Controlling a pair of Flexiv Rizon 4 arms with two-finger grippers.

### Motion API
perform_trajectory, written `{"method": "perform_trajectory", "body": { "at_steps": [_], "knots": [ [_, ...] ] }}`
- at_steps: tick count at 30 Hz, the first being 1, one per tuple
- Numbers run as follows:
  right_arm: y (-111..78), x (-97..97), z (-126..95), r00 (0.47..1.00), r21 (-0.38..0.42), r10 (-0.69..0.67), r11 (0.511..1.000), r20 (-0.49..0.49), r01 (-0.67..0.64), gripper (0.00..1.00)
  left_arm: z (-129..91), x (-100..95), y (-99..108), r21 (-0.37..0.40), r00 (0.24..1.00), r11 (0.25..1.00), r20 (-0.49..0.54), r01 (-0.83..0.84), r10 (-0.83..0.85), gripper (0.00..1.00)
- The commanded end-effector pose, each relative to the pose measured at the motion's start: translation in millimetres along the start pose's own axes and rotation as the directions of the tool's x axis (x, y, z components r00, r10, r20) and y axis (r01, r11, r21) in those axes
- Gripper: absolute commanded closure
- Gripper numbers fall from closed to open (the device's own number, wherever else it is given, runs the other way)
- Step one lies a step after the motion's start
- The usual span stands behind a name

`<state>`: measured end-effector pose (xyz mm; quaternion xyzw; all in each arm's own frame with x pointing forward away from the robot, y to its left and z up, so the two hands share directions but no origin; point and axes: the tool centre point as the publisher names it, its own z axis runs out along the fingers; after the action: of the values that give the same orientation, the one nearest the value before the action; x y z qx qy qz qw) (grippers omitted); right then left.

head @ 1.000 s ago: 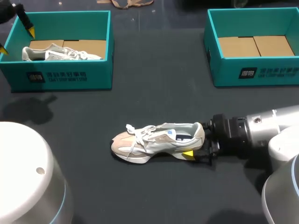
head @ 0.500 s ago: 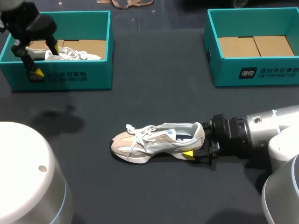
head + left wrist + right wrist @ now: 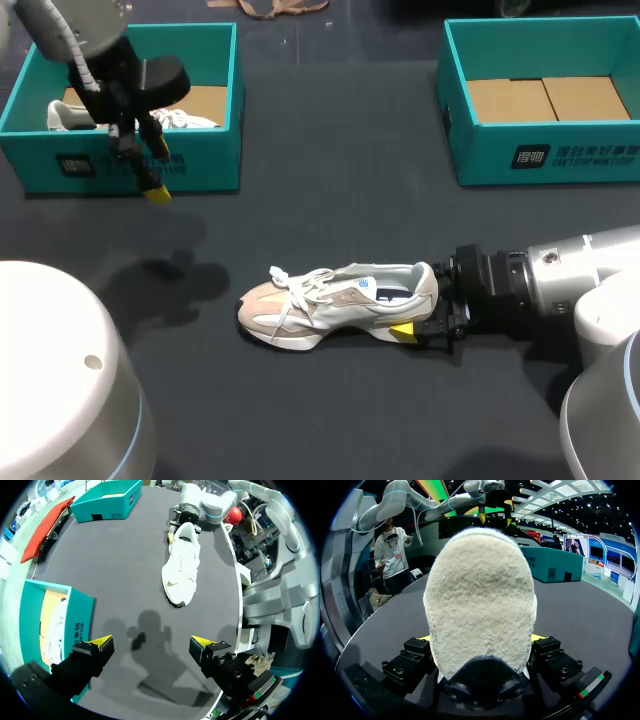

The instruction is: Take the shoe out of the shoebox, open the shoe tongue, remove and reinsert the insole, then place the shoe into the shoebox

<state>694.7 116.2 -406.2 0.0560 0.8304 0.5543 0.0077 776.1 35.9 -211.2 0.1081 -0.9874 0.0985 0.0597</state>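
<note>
On the dark counter (image 3: 330, 200), about midway between the two teal boxes and nearer the front edge, the shoe (image 3: 340, 303) lies on its sole with its toe toward the left arm's side and its heel toward the right arm. The right end effector (image 3: 418, 312) pinches the heel: in the right wrist view the pale heel fills the gap, with a finger pressed to each side and only slivers of the yellow tips showing. The laces lie loose over the tongue, and a blue label shows inside the opening.

The left end effector (image 3: 152, 642) hangs above the counter just in front of the left box (image 3: 130, 165), its fingers spread wide with nothing between them. In the left wrist view the shoe sits well ahead of it, toe toward it, and its shadow falls on the counter below.

A second shoe (image 3: 75, 115) lies inside the left box on a cardboard floor. The right box (image 3: 545, 160) stands at the far right of the counter, well apart from the shoe, showing only its cardboard floor
</note>
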Motion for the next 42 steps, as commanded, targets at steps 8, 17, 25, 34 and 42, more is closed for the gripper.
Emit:
{"method": "perform_trajectory", "body": {
  "at_steps": [8, 17, 25, 34, 42],
  "knots": [
    [1.1, -0.1, 1, 1.0, 0.004, 0.0, 1.0, 0.001, 0.0, 1.0, 29, 43.2, -15, 0.025, 0.919, 0.924, 0.091, 0.383, -0.383, 0.0],
    [1.1, -0.1, 1, 1.0, 0.004, 0.0, 1.0, 0.001, 0.0, 1.0, 40, 81.7, -30, 0.057, 0.864, 0.863, -0.019, 0.503, -0.502, 0.0],
    [1.1, -0.1, 1, 1.0, 0.004, 0.0, 1.0, 0.001, 0.0, 1.0, 46, 103.2, -54, 0.053, 0.853, 0.852, -0.073, 0.52, -0.516, 0.0],
    [1.1, -0.1, 1, 1.0, 0.004, 0.0, 1.0, 0.001, 0.0, 1.0, 47, 117.3, -76, 0.052, 0.888, 0.887, -0.056, 0.458, -0.456, 0.0],
    [1.1, -0.1, 1, 1.0, 0.004, 0.0, 1.0, 0.001, 0.0, 1.0, 47, 117.3, -76, 0.052, 0.888, 0.887, -0.056, 0.458, -0.456, 0.0]
  ]
}}
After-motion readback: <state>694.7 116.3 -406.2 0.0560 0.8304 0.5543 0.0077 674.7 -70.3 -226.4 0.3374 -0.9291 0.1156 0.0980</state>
